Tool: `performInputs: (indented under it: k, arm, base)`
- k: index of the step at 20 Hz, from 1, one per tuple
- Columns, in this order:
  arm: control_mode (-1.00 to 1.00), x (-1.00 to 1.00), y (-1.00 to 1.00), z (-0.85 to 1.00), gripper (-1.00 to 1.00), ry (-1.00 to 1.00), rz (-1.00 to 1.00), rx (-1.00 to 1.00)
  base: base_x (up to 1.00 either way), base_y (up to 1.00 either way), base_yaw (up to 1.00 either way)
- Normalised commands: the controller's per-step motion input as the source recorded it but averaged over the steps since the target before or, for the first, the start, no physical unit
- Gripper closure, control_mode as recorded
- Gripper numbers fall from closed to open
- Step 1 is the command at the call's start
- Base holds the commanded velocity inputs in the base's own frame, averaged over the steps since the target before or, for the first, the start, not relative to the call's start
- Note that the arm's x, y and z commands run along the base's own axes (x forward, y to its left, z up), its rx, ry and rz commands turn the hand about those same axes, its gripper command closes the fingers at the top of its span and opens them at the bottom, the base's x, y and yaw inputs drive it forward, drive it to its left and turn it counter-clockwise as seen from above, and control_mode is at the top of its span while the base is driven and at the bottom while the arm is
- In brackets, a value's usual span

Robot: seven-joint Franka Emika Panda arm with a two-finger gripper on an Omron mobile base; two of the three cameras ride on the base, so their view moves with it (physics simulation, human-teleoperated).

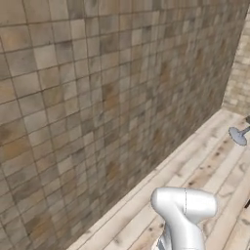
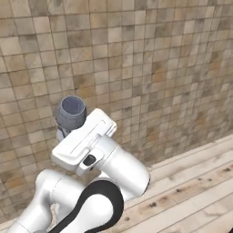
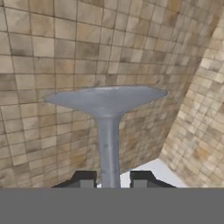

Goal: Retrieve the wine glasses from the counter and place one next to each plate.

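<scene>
We record first the tiled wall [image 1: 88,97], the largest surface present: small square tiles in mixed tan, brown and grey, standing ahead of the hand and running the full width of the right base view and most of the left. A second tiled wall [image 3: 201,131], paler and sandier, meets it at an inside corner off to the right of the hand as the hand view has it. Below both lies the plank floor [image 1: 205,161], pale weathered wood with darker knots, its boards running along the foot of the wall, well below the hand.

The arm [image 2: 104,173] is white with dark joints and rises folded in the foreground of the right base view.

The gripper [image 3: 109,180] is closed about the thin stem of a wine glass [image 3: 107,103], one dark fingertip on each side of the stem. In the hand view the round foot of the glass spreads wide beyond the fingertips, toward the wall. In the right base view the rounded bluish-grey bowl [image 2: 71,112] shows on the opposite side of the hand, its open mouth tilted toward the camera. The glass is carried clear of the floor and apart from the wall. At the right edge of the left base view we see the foot and a short run of stem.
</scene>
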Motion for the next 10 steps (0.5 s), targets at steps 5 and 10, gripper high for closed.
performInputs:
  k: [5,10]
  arm:
    - [1.0,0.0,0.0,0.0,1.0,0.0,0.0,0.0]
    - [1.0,0.0,0.0,0.0,1.0,0.0,0.0,0.0]
  base:
    - [0.95,0.0,-0.5]
    - [0.33,0.1,-0.9]
